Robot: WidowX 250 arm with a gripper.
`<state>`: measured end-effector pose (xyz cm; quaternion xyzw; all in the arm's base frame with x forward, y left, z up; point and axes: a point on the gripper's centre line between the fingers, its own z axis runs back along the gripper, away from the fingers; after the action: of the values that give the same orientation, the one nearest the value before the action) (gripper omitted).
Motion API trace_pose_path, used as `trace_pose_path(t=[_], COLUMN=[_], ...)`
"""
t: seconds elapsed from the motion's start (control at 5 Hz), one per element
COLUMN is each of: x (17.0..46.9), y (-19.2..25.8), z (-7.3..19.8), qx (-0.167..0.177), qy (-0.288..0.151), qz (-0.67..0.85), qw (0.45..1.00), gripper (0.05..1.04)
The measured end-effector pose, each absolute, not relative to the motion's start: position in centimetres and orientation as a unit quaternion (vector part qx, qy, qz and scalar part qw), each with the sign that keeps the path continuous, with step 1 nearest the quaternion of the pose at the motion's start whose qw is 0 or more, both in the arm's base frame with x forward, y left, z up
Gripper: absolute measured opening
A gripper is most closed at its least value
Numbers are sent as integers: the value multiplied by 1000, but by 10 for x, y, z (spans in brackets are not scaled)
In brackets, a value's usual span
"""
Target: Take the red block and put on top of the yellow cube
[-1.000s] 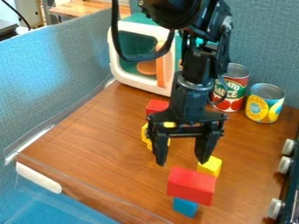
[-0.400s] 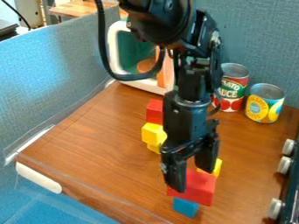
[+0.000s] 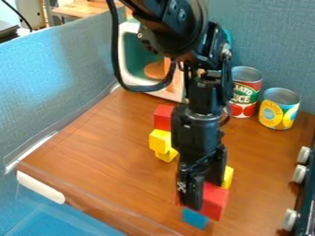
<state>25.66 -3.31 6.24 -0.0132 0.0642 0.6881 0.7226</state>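
Here, fingers (image 3: 194, 192) around the red block (image 3: 213, 201), yellow cube (image 3: 228, 177) close behind

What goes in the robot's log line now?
gripper: at front red block | yellow cube: close behind it | blue block: partly hidden by it

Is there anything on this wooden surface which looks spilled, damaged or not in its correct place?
Nothing clearly stands out. The red can and the yellow can stand upright, and I see no spill. The front red block overlaps the blue cube in view, which seems ordinary.
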Motion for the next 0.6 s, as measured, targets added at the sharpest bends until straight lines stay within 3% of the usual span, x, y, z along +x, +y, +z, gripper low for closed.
trace_pose_path(t=[0.4, 0.6], x=[258, 259], y=[-30, -29], z=[45, 44], qx=[9, 11], qy=[78, 76], qz=[697, 689], qw=[713, 721], gripper=[948, 668])
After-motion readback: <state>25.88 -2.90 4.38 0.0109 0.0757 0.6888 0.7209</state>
